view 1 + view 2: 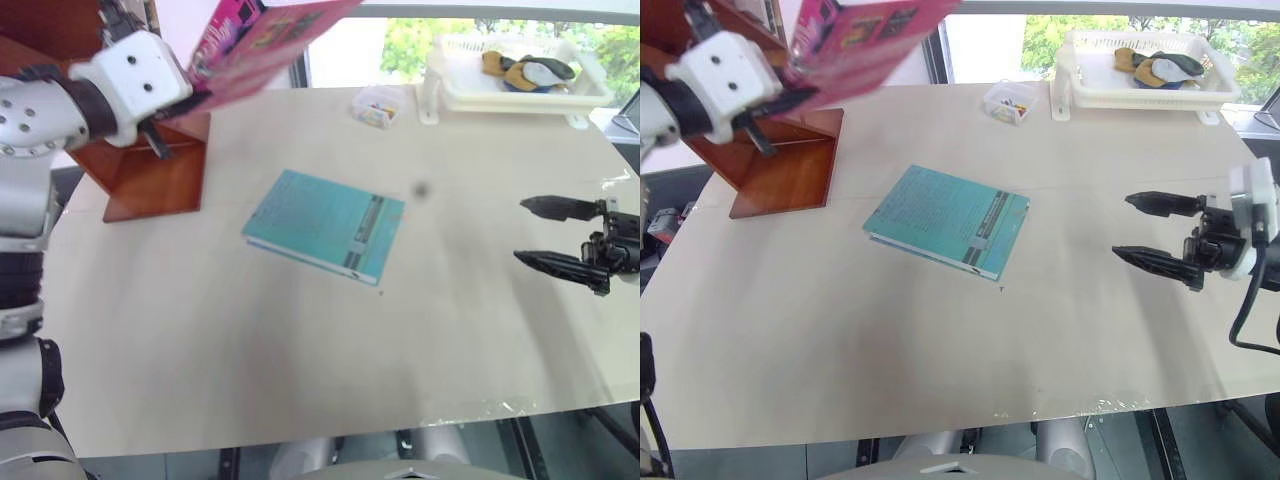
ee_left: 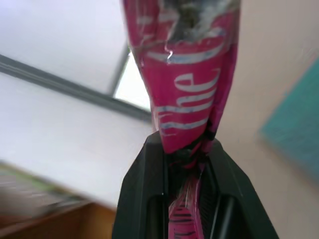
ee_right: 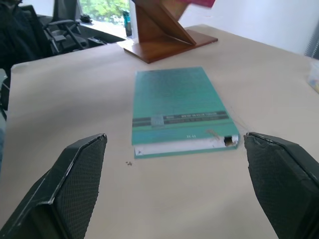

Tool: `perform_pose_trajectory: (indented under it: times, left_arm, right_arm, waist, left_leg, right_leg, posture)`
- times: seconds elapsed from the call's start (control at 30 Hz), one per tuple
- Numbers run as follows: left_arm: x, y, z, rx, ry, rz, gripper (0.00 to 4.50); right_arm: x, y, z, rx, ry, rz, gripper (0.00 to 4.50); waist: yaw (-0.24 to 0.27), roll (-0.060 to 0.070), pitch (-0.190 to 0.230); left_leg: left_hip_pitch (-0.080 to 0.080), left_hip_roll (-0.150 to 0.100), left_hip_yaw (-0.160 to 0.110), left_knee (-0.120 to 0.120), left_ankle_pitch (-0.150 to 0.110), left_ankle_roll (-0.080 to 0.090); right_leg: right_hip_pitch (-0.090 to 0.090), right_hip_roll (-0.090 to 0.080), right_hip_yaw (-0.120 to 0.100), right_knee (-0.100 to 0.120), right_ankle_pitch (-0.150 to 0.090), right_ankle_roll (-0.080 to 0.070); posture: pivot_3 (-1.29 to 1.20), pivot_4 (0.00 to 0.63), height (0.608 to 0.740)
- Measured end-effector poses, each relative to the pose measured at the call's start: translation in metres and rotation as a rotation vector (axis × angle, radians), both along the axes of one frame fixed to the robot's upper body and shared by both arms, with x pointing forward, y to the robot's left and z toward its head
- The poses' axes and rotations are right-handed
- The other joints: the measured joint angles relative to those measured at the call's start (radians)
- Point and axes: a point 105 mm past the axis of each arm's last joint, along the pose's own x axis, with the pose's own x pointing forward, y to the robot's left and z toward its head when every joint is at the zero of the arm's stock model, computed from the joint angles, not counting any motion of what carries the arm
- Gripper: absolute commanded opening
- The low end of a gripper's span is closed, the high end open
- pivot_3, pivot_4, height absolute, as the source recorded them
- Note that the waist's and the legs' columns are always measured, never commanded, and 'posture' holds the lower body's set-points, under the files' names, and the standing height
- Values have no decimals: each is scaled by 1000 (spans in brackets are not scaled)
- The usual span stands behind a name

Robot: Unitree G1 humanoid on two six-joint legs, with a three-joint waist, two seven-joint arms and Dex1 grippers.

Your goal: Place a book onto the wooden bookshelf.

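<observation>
1. pale table by a bright window, white tray at its far edge.
2. wooden bookshelf stands at the table's far left corner.
3. teal book lies flat mid-table.
4. book, pink, is aloft over the shelf, pinched at the spine by the left gripper.
5. right gripper hangs spread and empty.
6. risk: the narrow spine grip may let the book swing or slip and strike a slanted panel.
</observation>
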Motion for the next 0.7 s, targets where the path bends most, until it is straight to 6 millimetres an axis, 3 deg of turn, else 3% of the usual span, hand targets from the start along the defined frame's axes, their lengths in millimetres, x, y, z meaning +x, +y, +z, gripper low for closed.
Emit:
perform_pose_trajectory:
  times: [0.13,0.4,0.7]
  left_arm:
    - [-6,15,22,144,-93,60,247]
    - [-12,43,22,314,-34,175,247]
    - [-28,67,37,397,8,293,247]
  right_arm:
    - [-1,5,15,79,-22,58,4500]
    - [-3,11,51,246,-81,172,4500]
    - [-1,8,57,309,-65,197,4500]
  waist:
    - [-2,-1,1]
    - [-6,-3,2]
    - [-5,-3,2]
  left_leg:
    - [-1,0,0,0,0,0]
    - [-3,0,-1,4,0,1]
    - [-11,-1,-3,9,-1,1]
  right_leg:
    - [-1,0,0,1,0,0]
    - [-2,3,-2,2,0,0]
    - [-6,3,-5,5,0,0]
  posture:
    - [0,150,740]
    - [0,150,740]
    - [0,150,740]
